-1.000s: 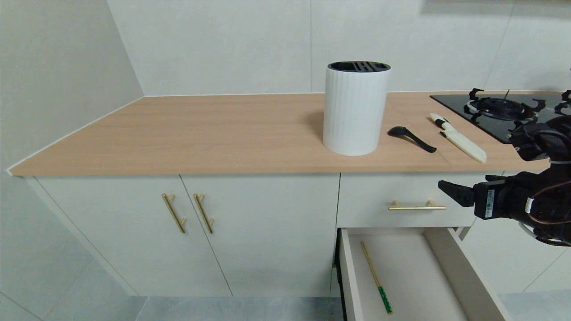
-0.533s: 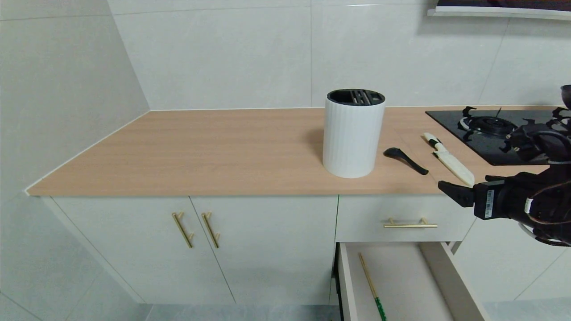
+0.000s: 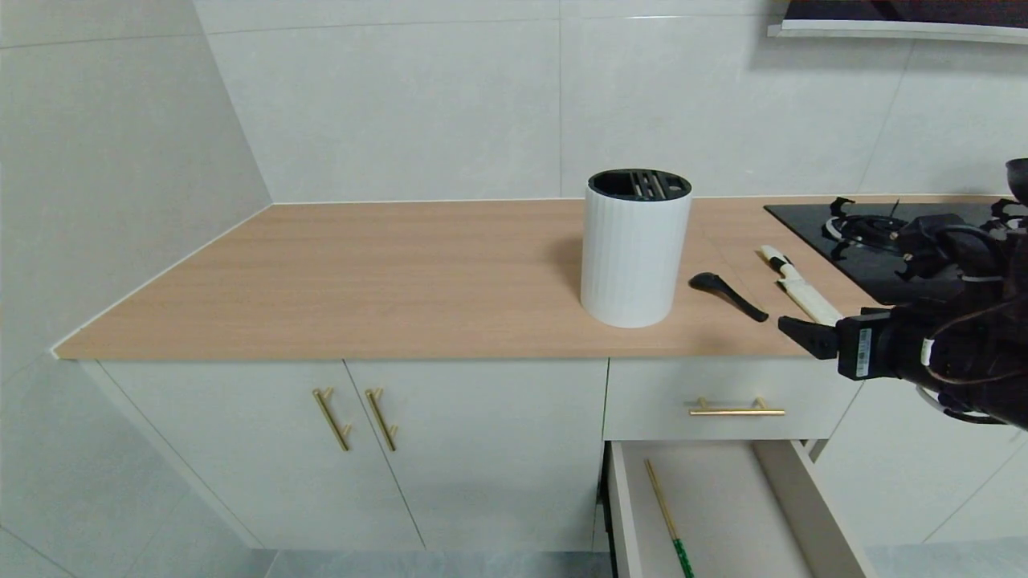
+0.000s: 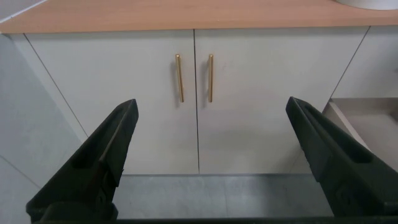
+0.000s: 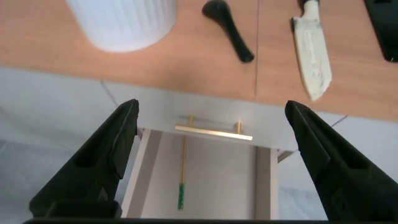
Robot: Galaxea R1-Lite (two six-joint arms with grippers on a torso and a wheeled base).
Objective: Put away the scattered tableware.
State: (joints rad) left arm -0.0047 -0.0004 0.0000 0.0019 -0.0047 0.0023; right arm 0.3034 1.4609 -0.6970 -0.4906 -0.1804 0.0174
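Note:
On the wooden counter point(image 3: 401, 273) a black spoon point(image 3: 727, 295) point(image 5: 230, 28) lies right of a white ribbed holder point(image 3: 634, 249) point(image 5: 121, 22), and a white knife point(image 3: 799, 287) point(image 5: 311, 53) lies right of the spoon. Below, the open lower drawer point(image 3: 803, 514) point(image 5: 267, 180) holds chopsticks point(image 3: 662, 510) point(image 5: 181, 168). My right gripper point(image 3: 805, 337) point(image 5: 211, 155) hangs open and empty in front of the counter's edge, just before the knife's tip. My left gripper point(image 4: 211, 162) is open and empty, low in front of the cabinet doors point(image 4: 196, 93).
A black gas stove point(image 3: 875, 241) sits at the counter's right end. The upper drawer point(image 3: 723, 393) with its gold handle point(image 3: 736, 411) point(image 5: 213, 132) is closed above the open one. Tiled walls close off the back and left.
My body rose, so the counter sits lower in the picture. Relative to the counter, my right gripper rose from the upper drawer's front to the counter's edge and crept left.

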